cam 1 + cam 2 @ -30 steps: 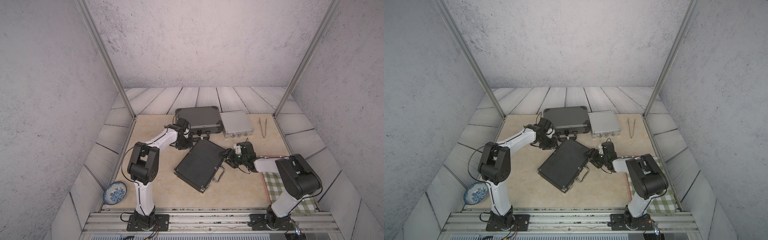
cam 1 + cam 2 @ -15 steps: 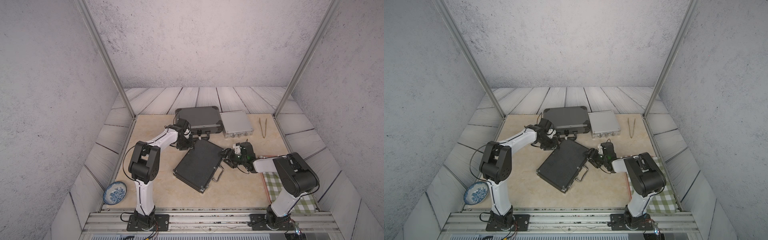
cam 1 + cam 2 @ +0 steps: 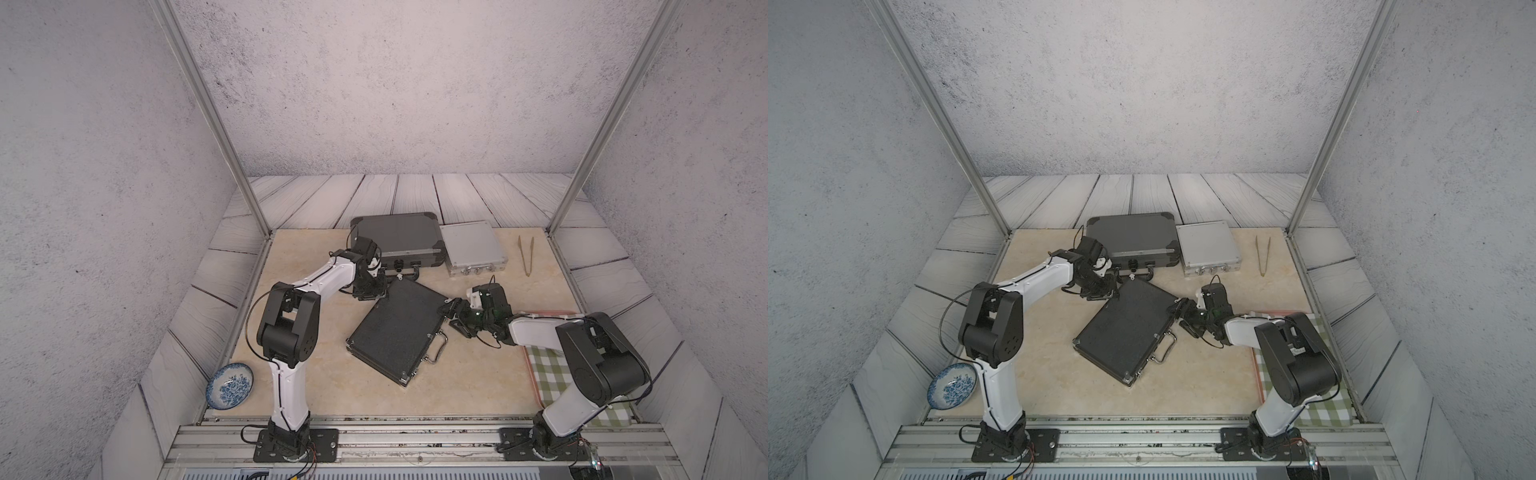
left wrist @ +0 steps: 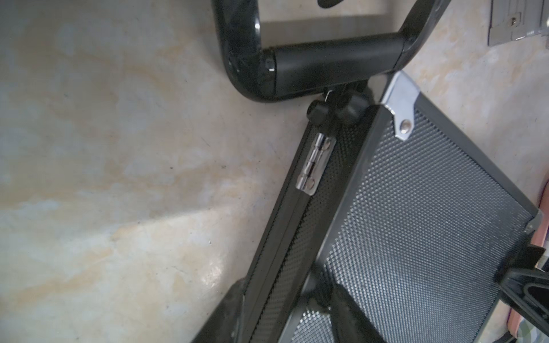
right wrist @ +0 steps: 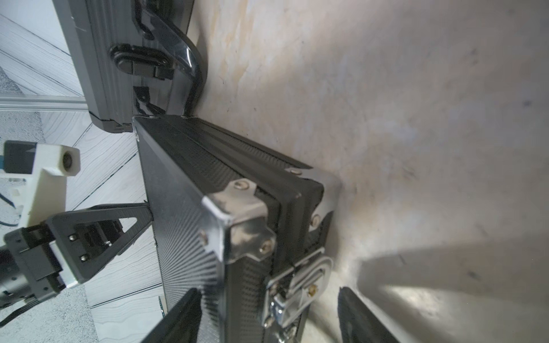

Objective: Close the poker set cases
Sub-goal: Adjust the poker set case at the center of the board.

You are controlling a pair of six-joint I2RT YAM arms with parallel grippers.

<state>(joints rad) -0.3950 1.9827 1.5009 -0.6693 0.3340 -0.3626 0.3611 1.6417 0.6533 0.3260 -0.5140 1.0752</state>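
Item: flat black case, lid down, askew on the surface. Left pincer half-spread astride the hinge edge (grip unclear); right pincer spread astride the latch corner. Step: likely securing this case. Next: latch probably needs pressing home squarely.

No readable text (nor numbers)

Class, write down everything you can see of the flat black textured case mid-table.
The black case lies flat and askew on the beige table, lid down. Its dimpled skin is framed by black rails with riveted silver corner caps; a metal hinge sits on one long edge, a metal handle and latch on the opposite. The left gripper straddles the hinged edge, the right gripper the latch corner; clamping cannot be told.
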